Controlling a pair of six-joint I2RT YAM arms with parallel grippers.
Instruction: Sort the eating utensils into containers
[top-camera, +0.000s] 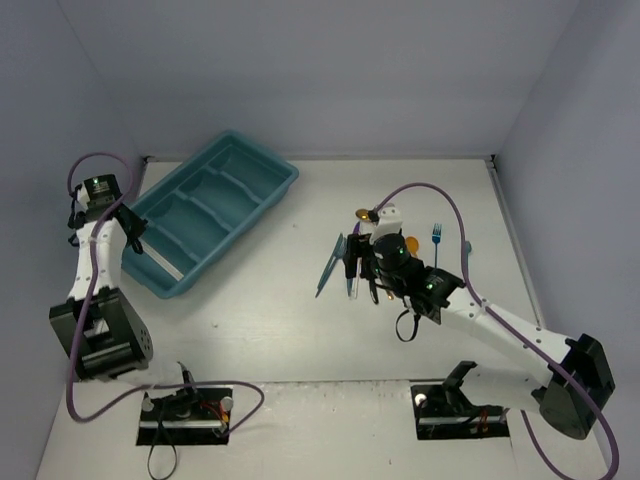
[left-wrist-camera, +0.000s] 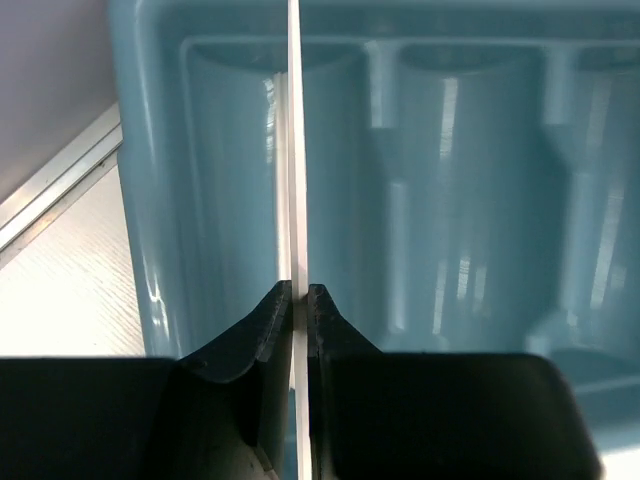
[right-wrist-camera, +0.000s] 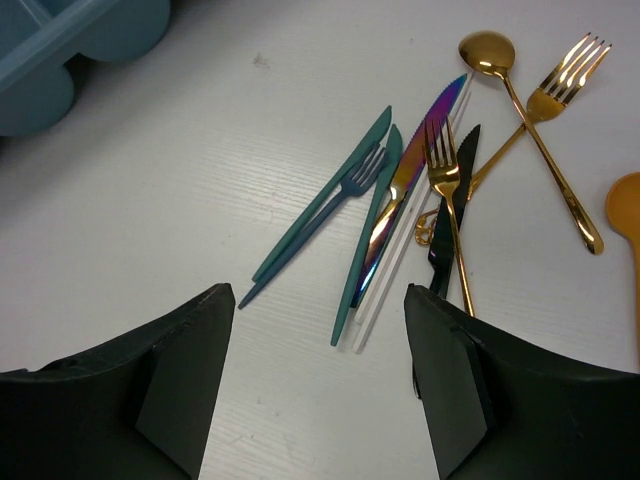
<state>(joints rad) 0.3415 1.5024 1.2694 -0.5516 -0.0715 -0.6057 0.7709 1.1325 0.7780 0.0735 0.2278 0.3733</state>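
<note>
The teal cutlery tray (top-camera: 288, 177) lies at the back left, its long containers (left-wrist-camera: 450, 180) bare but for a thin white stick in the left wrist view. My left gripper (left-wrist-camera: 300, 290) hangs over its near-left compartment, shut on a slim white utensil (left-wrist-camera: 296, 150) that runs lengthwise over the compartment. On the table right of centre lies the pile of eating utensils. It holds teal knives (right-wrist-camera: 320, 195), a dark blue fork (right-wrist-camera: 345, 185), an iridescent purple knife (right-wrist-camera: 420, 150), a black knife (right-wrist-camera: 455, 200), gold forks (right-wrist-camera: 445, 190) and a gold spoon (right-wrist-camera: 520, 110). My right gripper (right-wrist-camera: 320, 300) hovers open well above the pile, holding nothing.
A blue fork (top-camera: 436, 238) and a teal utensil (top-camera: 467, 250) lie apart, to the right of the pile. Thin white sticks (right-wrist-camera: 395, 265) lie beside the purple knife. Grey walls close in the table on three sides. Purple cables loop from both arms.
</note>
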